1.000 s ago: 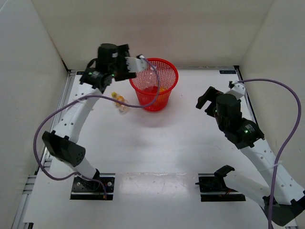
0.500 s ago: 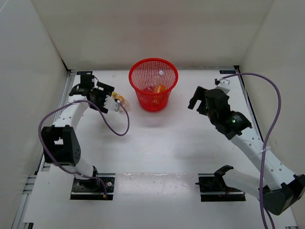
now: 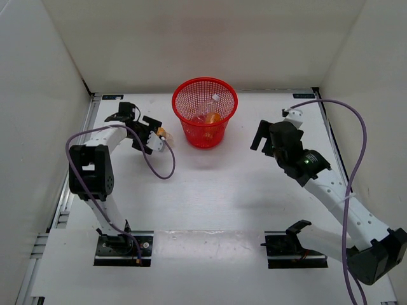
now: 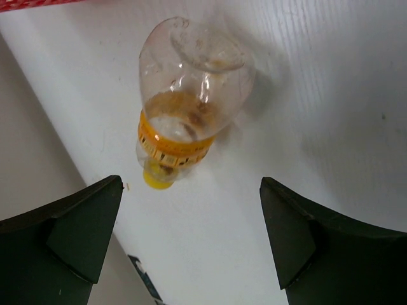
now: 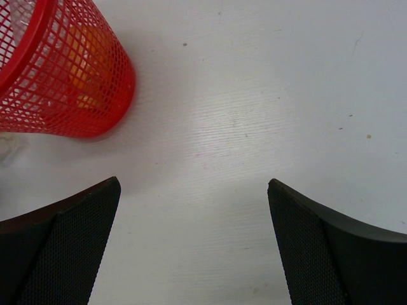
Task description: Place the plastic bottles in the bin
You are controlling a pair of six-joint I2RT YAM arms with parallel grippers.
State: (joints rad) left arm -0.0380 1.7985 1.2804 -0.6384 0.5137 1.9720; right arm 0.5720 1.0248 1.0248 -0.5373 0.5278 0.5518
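The red mesh bin (image 3: pixel 191 95) stands at the back centre of the table. The longer clear bottle (image 3: pixel 210 104) and the short orange-filled bottle (image 3: pixel 213 118) lie inside it. The small clear bottle with the yellow-orange cap (image 3: pixel 164 136) lies on the table left of the bin. In the left wrist view this bottle (image 4: pixel 191 89) lies just ahead of my open left gripper (image 4: pixel 191 216), cap toward it, not touching the fingers. My left gripper (image 3: pixel 151 135) is low beside it. My right gripper (image 3: pixel 261 136) is open and empty, right of the bin (image 5: pixel 63 76).
White walls enclose the table on three sides. A purple cable loops from each arm. The bin's rim (image 4: pixel 32 4) shows at the top left of the left wrist view. Two black mounts sit at the near edge.
My left gripper was high beside the bin, and the longer clear bottle now lies inside it. The left arm came down left to the small bottle on the table. The right arm shifted slightly left.
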